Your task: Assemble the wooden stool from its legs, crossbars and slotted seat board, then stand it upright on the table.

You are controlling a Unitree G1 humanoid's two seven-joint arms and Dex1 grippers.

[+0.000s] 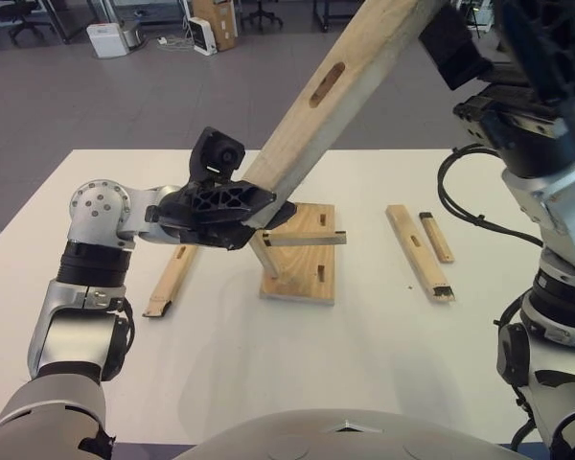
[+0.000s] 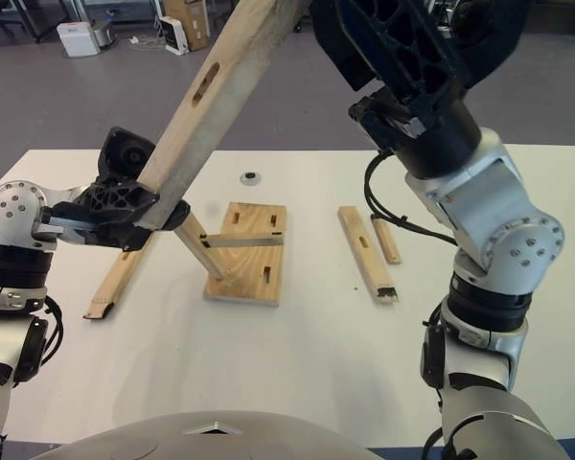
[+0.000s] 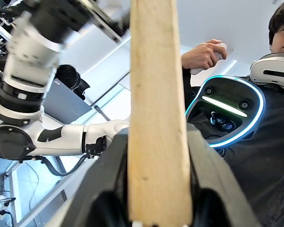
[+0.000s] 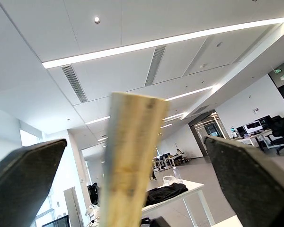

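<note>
A long wooden leg [image 1: 350, 72] with a slot slants up in the air, clear of the table, toward the upper right. My left gripper [image 1: 238, 213] is shut on its lower part, high above the slotted seat board [image 1: 307, 273]. In the left wrist view the leg [image 3: 156, 94] is clamped between the fingers [image 3: 109, 179]. The board lies flat, with a short leg [image 2: 195, 245] and a crossbar [image 2: 244, 241] standing on it. My right gripper [image 4: 135, 142] is open around the leg's top end [image 4: 128, 156], both pads apart from the wood.
A loose leg [image 1: 171, 280] lies on the white table [image 1: 268, 383] left of the board. Right of the board lie another leg [image 1: 418, 251] and a short crossbar [image 1: 436, 237]. A small round fitting [image 2: 250, 177] sits near the far edge.
</note>
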